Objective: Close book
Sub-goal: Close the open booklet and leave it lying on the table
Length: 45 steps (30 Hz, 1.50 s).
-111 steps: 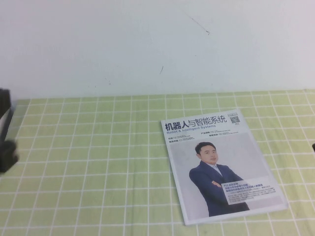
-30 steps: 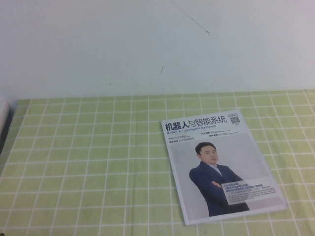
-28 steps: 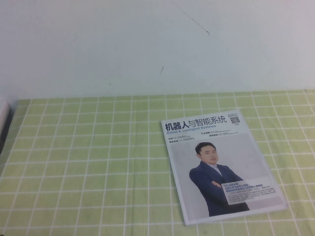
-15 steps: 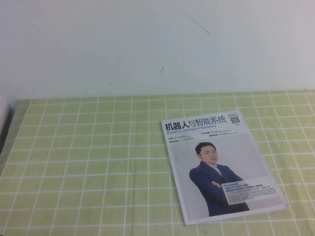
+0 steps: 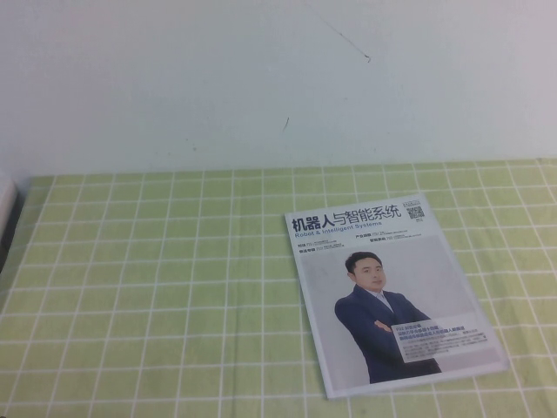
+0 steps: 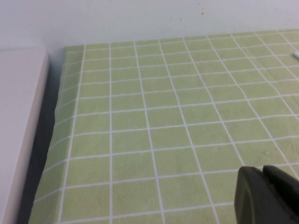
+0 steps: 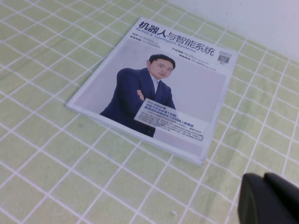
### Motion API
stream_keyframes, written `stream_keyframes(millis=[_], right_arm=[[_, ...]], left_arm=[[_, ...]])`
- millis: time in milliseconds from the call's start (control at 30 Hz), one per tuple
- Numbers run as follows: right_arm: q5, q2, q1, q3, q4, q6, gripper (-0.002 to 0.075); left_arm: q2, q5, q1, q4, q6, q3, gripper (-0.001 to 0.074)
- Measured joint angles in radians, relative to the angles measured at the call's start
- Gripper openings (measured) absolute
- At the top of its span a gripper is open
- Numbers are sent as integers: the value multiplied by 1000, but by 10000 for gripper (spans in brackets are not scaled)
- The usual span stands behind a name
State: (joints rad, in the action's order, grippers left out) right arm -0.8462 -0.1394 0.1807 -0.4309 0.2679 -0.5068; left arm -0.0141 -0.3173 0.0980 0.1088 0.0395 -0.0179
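Note:
The book [image 5: 392,292] is a magazine with a man in a dark suit on its cover. It lies closed and flat on the green checked cloth [image 5: 157,287], right of the middle. Neither arm shows in the high view. In the right wrist view the book [image 7: 156,88] lies ahead of my right gripper [image 7: 264,191], which hovers over bare cloth with its dark fingers pressed together and nothing held. In the left wrist view my left gripper [image 6: 264,186] is likewise shut and empty, above the cloth near the table's left side, far from the book.
A white board [image 6: 18,130] runs along the table's left edge, with a dark gap beside the cloth; its corner [image 5: 4,205] shows in the high view. A white wall [image 5: 261,78] stands behind the table.
The left arm, seen at the left edge 3.7 s ago, has drawn back out of the high view. The book has not moved over the last second.

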Motion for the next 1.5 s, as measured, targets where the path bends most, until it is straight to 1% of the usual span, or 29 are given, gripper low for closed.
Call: stream_keyframes(millis=[433,600,700,767,867,1033,1333,1500], right_arm=[[7,2,0,5,0,0,-3],[162,100,-12,96,-30,-33,-3],[291,149,-79,204,-63,-36,-3],[388,152,-139,276,-93,11,-3],[435,152,-200,355,-147,79,-3],[487,152,-210,447,-190,115,-3],[488,152,-210,449,-209,289,-3],[488,152,-213,449,-210,306,-3]], left_arm=[[0,-2,0,0,4,0,-2],[0,-2,0,0,4,0,-2],[0,-2,0,0,4,0,-2],[0,-4,0,0,4,0,-2],[0,-4,0,-4,4,0,-2],[0,-8,0,-6,4,0,-2],[0,-8,0,-7,2,0,-2],[0,-8,0,-7,4,0,-2]])
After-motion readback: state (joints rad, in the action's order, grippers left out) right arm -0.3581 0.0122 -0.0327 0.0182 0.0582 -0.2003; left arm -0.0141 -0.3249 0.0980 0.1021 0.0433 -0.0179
